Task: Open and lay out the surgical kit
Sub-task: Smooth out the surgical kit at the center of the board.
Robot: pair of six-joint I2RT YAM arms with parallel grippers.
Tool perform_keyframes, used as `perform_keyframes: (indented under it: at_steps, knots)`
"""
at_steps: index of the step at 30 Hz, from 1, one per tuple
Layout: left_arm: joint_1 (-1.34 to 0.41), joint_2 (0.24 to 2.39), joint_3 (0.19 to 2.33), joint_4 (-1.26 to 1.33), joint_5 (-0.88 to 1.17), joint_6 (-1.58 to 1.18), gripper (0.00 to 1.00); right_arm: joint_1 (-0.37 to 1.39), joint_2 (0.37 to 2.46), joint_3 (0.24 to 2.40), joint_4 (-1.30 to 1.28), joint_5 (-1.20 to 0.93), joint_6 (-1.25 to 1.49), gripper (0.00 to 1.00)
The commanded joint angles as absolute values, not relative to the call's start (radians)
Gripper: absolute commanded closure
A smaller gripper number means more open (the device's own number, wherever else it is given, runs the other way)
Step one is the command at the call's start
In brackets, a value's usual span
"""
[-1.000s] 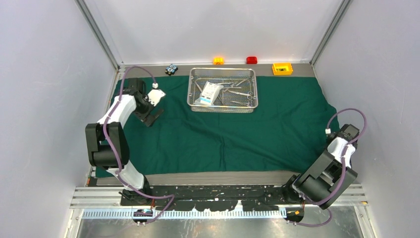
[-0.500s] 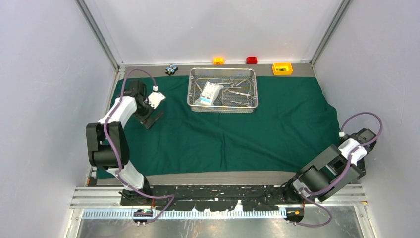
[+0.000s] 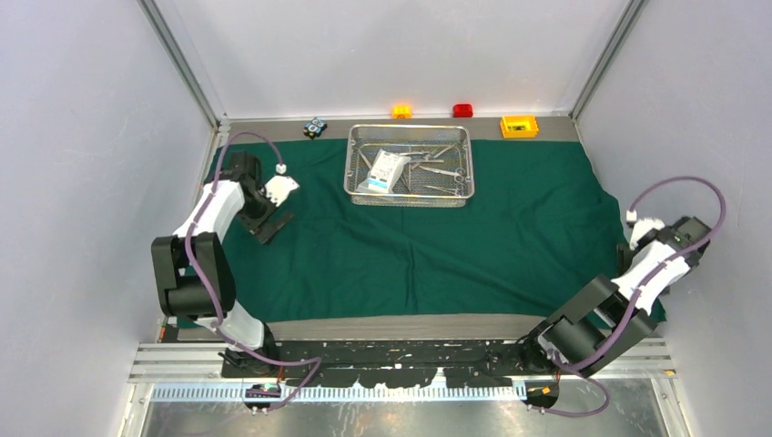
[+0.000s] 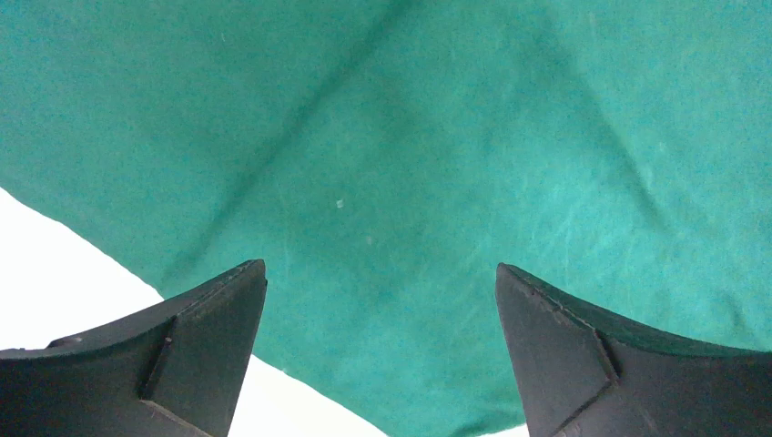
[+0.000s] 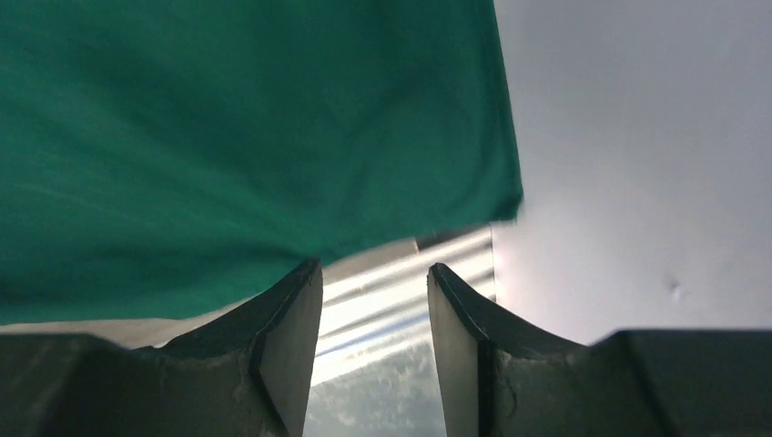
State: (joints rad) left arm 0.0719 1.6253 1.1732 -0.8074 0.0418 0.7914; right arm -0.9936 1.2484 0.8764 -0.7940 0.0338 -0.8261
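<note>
Across the table, shut in by three pale grey walls, one dark green drape lies spread and fills most of the frame, a little creased, with a bare strip of table along its lower edge. Two arms stand at the bottom, the left arm and the right arm. One steel mesh tray sits on the drape at upper centre, holding one white pouch and several silver instruments, too thin and tangled to count. Along the top edge are one yellow box, one orange block, one red block and one small dark item, too small to make out. At left, the left gripper hangs over the drape's edge, spread wide and holding nothing. At right, the right gripper is half hidden from above; its wrist view shows the jaws partly apart, nothing between them, by the drape's corner.
</note>
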Motion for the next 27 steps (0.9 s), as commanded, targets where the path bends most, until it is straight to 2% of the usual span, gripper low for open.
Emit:
perform_keyframes:
  at_steps: [1,6,11,17,24,27]
  knots:
    - [0.142,1.507,1.129,-0.959,0.093,0.882,0.01,-0.809,1.195,0.952,-0.878,-0.168,-0.704,0.49]
    - [0.251,1.443,1.066,-1.05,0.109,0.953,0.01,-0.484,1.205,0.944,-0.782,-0.057,-0.591,0.49]
    - [0.363,1.409,1.003,-1.128,0.11,1.028,0.0,-0.311,1.31,1.014,-0.769,-0.033,-0.529,0.5]
    - [0.461,1.399,0.915,-1.15,0.111,1.083,0.0,-0.163,1.39,1.031,-0.722,0.077,-0.52,0.51]
    - [0.491,1.438,0.834,-1.104,0.097,1.11,0.01,-0.085,1.474,1.034,-0.685,0.189,-0.544,0.52]
    - [0.506,1.493,0.817,-1.069,0.09,1.112,0.05,-0.077,1.486,1.034,-0.675,0.209,-0.552,0.52]
